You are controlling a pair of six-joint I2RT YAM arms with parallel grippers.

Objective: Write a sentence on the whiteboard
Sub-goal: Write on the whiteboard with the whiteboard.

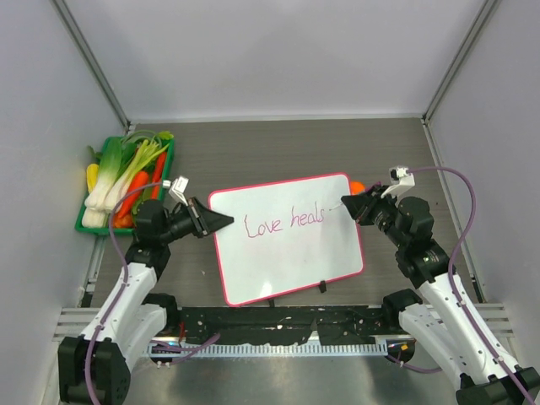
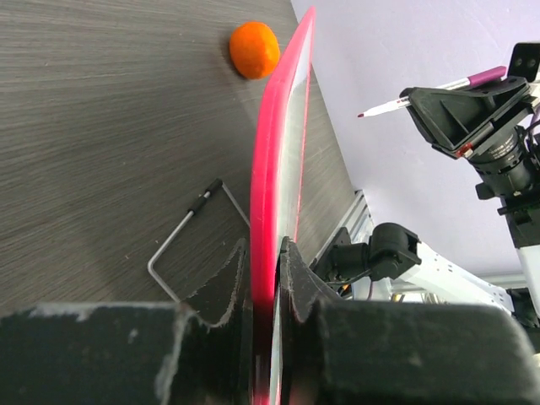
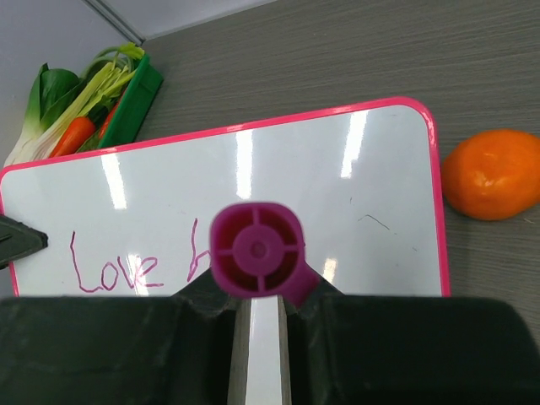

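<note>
You've got "Love heals" on the whiteboard (image 1: 287, 253). L hand (image 1: 221, 221) pinches its edge, R hand (image 1: 350, 205) clamps the marker (image 3: 256, 246), tip off the board. Prob nearly done, maybe a word left.

Left arm (image 1: 126, 291): rises from its base at lower left, wrist turned inward to the right.
Left gripper (image 1: 224, 221): fingers clamped on the left edge of the whiteboard (image 1: 291, 261).
Right arm (image 1: 439, 287): bent at the elbow, wrist pointing left.
Right gripper (image 1: 348, 205): closed around a magenta-capped marker (image 3: 256, 247), held above the surface.
</note>
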